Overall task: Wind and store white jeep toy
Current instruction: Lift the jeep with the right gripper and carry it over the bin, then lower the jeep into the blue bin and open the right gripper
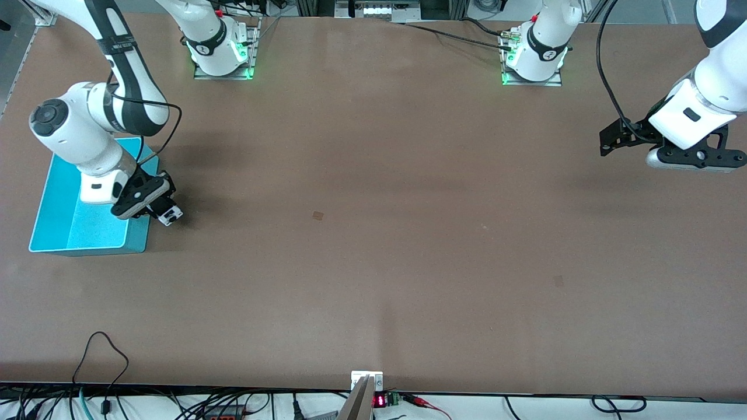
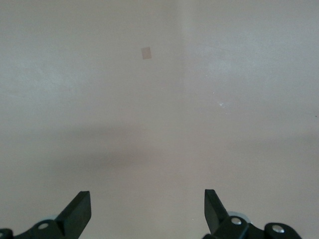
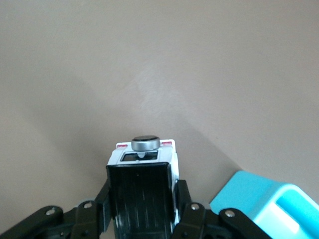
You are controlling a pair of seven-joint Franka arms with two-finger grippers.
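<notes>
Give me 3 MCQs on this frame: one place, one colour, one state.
1. The white jeep toy is: A) in the bin B) in the right hand, beside the bin C) mid-table
2. The bin is: A) cyan B) red C) grey
3. The left hand is: A) shut on the jeep B) shut on nothing C) open, holding nothing

B: the right hand is clamped on the jeep just off the bin's wall.
A: its walls and floor are cyan.
C: the left wrist view shows its fingers apart over bare table.
</notes>
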